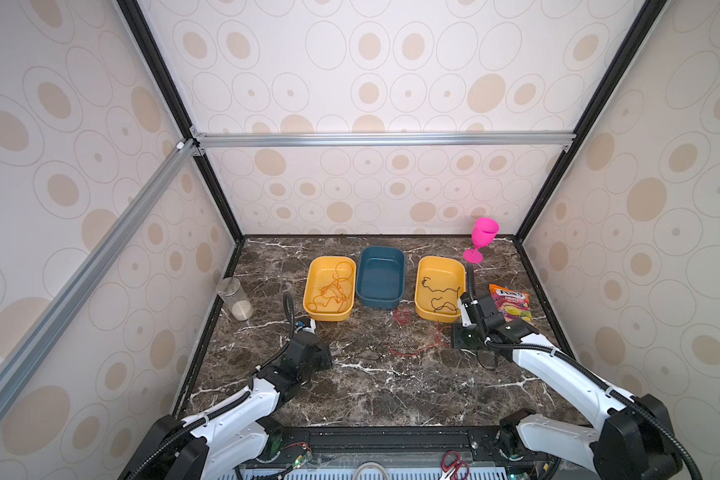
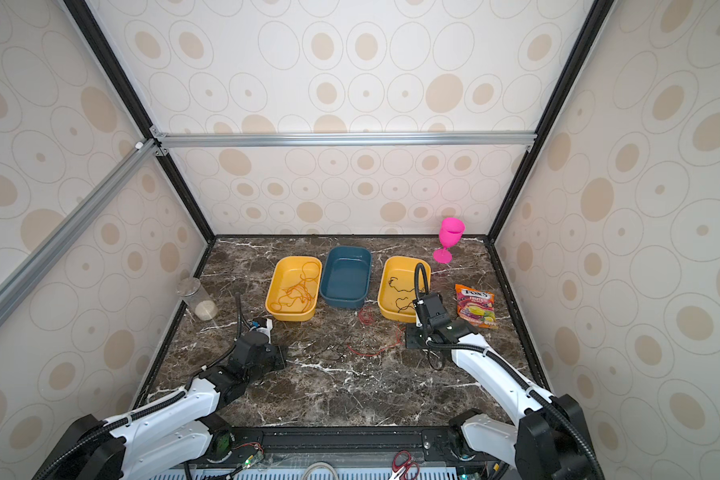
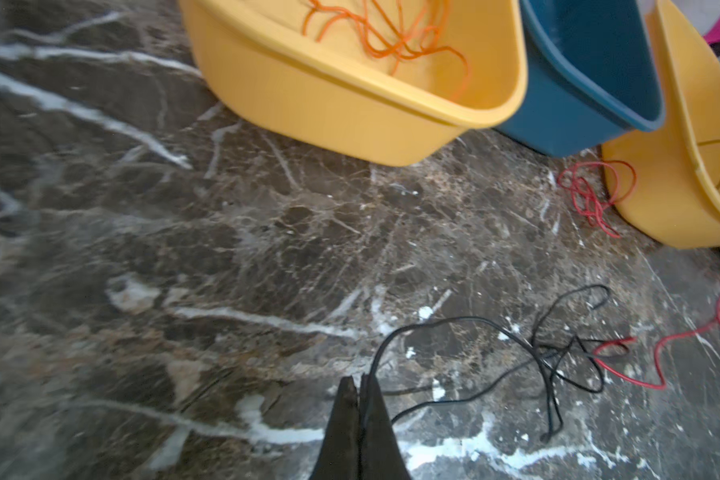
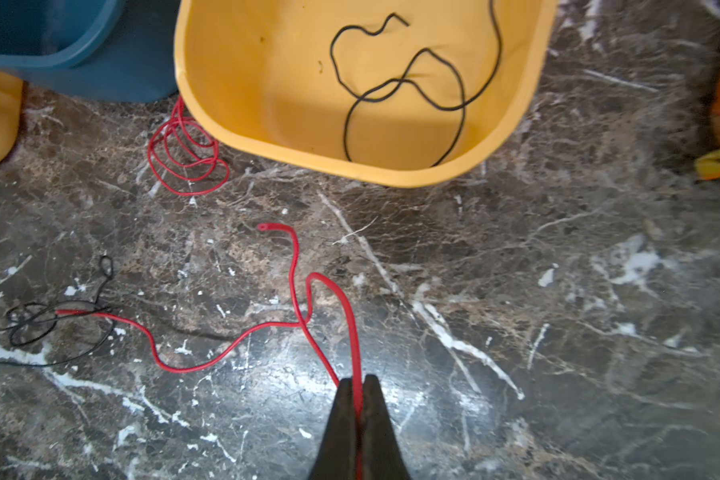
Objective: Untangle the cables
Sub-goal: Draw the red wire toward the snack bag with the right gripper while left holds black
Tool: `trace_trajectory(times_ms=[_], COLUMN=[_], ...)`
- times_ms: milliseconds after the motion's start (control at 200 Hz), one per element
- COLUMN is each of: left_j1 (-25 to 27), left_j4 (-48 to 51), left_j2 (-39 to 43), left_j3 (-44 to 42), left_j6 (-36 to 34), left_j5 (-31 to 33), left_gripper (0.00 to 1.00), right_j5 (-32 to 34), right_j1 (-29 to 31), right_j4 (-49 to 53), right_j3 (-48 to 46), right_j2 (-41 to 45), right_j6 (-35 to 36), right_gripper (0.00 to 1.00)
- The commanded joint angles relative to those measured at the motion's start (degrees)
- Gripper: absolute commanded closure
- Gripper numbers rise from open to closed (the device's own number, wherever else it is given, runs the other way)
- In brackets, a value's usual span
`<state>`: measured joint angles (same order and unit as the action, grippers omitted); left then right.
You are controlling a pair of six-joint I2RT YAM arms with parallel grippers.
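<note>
Currently the left gripper (image 3: 360, 384) is fully closed on a black cable (image 3: 454, 321), and the right gripper (image 4: 356, 386) is fully closed on a red cable (image 4: 225, 353). Both cables lie on the table (image 1: 371, 399), about midway between its left and right edges and nearer its front edge than the trays are. They meet in a loose knot (image 4: 55, 313) between the two grippers.

Long axis: the black cable runs from the left gripper toward the right edge. The red cable runs from the right gripper toward the left edge, in shallow waves roughly parallel to the front edge. One red end (image 4: 262, 227) points toward the far edge; the other sits in the knot.

Hazards, as judged:
- Pulling the grippers straight apart may cinch the knot, because the red end appears to lie inside the black loops
- Each wire is thin and may slip from the jaws under tension
- A wide sweep may drag the red coil (image 4: 184, 162), just beside the right yellow tray (image 4: 267, 137)
</note>
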<state>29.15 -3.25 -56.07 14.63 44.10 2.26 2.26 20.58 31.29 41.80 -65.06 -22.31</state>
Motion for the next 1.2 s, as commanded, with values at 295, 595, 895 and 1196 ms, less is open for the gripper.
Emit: trace_trajectory(times_ms=[295,595,895,1196], left_j1=[-4.4,-4.9,-4.7,-0.2], left_j4=[13.9,7.1,1.8,-5.0], left_j2=[6.7,6.5,6.0,2.4], left_j3=[0.5,-0.3,-0.4,0.2], left_j6=[7.3,2.4,-0.7,-2.5], left_j5=[10.9,1.3,-8.5,-16.4], left_gripper=[1.00,1.00,1.00,1.00], right_j5=[10.6,-10.2,-29.1,-32.2], right_j1=[-13.5,-15.3,-15.0,-11.8], right_j4=[7.4,2.8,-1.1,-3.6], right_j3=[0.6,1.1,3.9,6.0], right_j2=[6.0,8.6,11.4,9.8], right_j6=[-5.1,-1.9,-1.5,-2.4], right_gripper=[1.00,1.00,1.00,1.00])
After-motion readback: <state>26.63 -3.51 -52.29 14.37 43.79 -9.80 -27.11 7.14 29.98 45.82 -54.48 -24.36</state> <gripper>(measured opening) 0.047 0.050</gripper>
